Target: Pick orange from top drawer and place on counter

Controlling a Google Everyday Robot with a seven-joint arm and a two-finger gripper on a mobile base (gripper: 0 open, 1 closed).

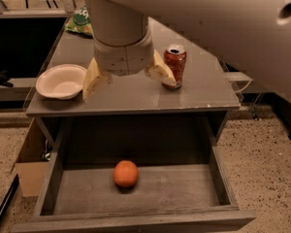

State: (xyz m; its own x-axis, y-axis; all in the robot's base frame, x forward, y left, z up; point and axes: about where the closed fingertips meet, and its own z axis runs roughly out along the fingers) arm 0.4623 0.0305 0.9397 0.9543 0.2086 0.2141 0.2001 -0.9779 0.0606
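The orange (125, 173) lies alone on the flat bottom of the open top drawer (189, 190), a little left of its middle. My gripper (128, 85) hangs over the front part of the counter (199, 94), well above the orange. Its two tan fingers (94, 79) are spread wide apart, open, with nothing between them. My thick white arm fills the upper right of the view and hides the back of the counter.
On the counter stand a white bowl (62, 81) at the left, a red-orange soda can (175, 62) just right of my gripper, and a green chip bag (79, 22) at the back. A cardboard box (30, 160) sits on the floor left of the drawer.
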